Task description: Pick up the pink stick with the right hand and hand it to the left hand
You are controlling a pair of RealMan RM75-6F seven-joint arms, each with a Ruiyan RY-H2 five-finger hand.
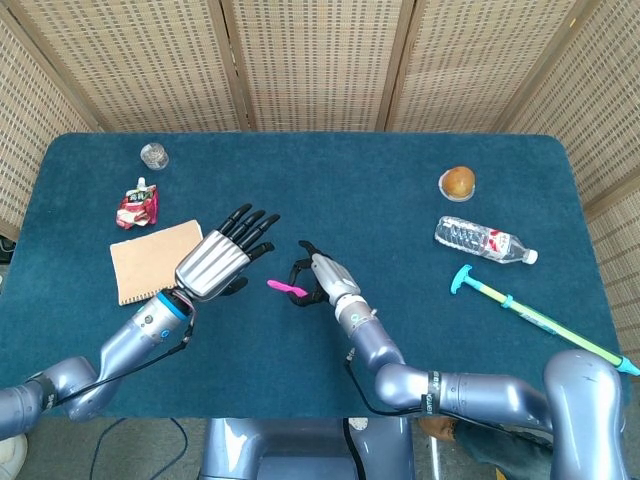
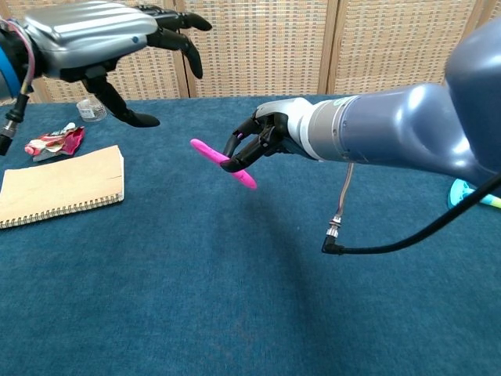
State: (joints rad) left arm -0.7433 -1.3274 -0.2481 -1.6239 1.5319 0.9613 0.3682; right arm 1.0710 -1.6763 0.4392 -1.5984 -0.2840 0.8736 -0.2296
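The pink stick [image 1: 286, 287] [image 2: 223, 163] hangs in the air over the middle of the table, pinched in my right hand [image 1: 320, 277] [image 2: 262, 141]. Its free end points left, toward my left hand [image 1: 222, 259] [image 2: 106, 39]. That hand is raised and open, fingers spread, palm turned toward the stick, a short gap away and not touching it. In the chest view the left hand sits higher and further left than the stick.
A tan spiral notebook [image 1: 148, 262] [image 2: 59, 184] lies under the left arm, with a red pouch [image 1: 137, 206] and a small glass [image 1: 154, 155] behind it. At the right are a bun [image 1: 457, 182], a water bottle [image 1: 484, 241] and a teal-handled stick [image 1: 535, 317].
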